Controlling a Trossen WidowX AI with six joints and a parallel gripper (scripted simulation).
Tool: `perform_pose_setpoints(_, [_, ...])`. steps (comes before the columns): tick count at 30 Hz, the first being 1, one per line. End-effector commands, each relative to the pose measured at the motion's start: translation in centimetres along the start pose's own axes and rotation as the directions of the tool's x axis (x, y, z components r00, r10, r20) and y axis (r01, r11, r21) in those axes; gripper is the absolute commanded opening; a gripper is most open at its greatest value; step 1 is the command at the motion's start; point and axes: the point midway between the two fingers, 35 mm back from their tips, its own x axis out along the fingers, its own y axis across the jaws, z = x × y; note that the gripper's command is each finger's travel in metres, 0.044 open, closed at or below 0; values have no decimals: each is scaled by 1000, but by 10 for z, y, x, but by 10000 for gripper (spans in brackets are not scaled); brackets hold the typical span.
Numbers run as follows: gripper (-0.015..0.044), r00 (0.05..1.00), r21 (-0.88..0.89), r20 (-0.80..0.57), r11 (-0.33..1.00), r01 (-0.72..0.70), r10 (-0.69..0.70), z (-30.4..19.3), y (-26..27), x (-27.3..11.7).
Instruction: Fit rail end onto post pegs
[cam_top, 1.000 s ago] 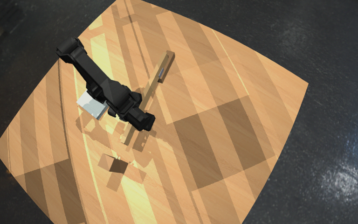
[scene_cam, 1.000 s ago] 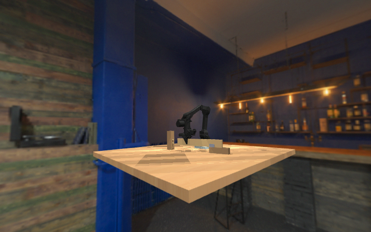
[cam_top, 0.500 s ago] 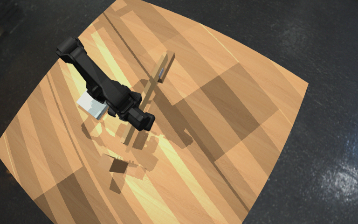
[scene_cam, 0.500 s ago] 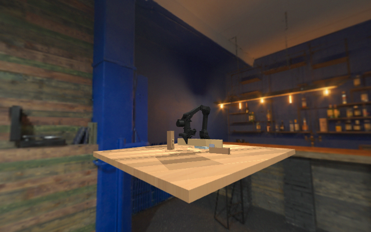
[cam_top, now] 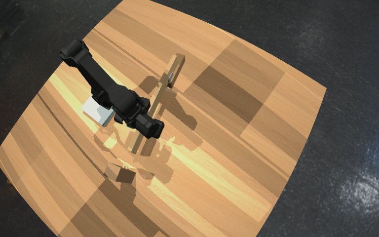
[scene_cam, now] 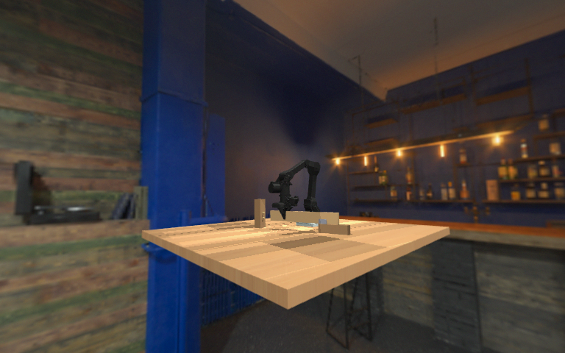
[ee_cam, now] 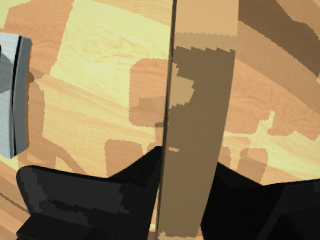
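Observation:
The long wooden rail (cam_top: 158, 96) (scene_cam: 310, 216) (ee_cam: 200, 115) runs from the low footboard block (cam_top: 179, 64) (scene_cam: 335, 229), where a small blue-grey bracket (cam_top: 170, 75) (scene_cam: 322, 222) holds its far end, toward the short post (cam_top: 113, 171) (scene_cam: 259, 212). My gripper (cam_top: 148, 130) (scene_cam: 286, 210) (ee_cam: 175, 154) is shut on the rail near its near end, one black finger on each side. The rail's near end (cam_top: 133, 149) is raised and looks about level. It stops short of the post, with a gap to the two small pegs (cam_top: 125, 166). The holes in the rail's end are hidden.
A white and grey block (cam_top: 97, 112) (ee_cam: 12, 95) lies on the wooden table (cam_top: 251, 111) (scene_cam: 291, 266) under my arm, left of the rail. The table edge drops to a dark floor on all sides.

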Motion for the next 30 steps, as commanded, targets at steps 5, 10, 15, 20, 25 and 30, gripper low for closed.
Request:
perform_pose_setpoints(5, [0, 1000, 0, 0, 1000, 4, -4, 0, -1, 0])
perform_pose_setpoints(10, [0, 1000, 0, 0, 1000, 4, -4, 0, 0, -1])
perform_pose_setpoints(15, [0, 1000, 0, 0, 1000, 4, -4, 0, 0, -2])
perform_pose_setpoints(20, [0, 1000, 0, 0, 1000, 4, -4, 0, 0, -3])
perform_pose_setpoints(25, [0, 1000, 0, 0, 1000, 4, -4, 0, 0, -3])
perform_pose_setpoints(30, [0, 1000, 0, 0, 1000, 4, -4, 0, -1, -2])
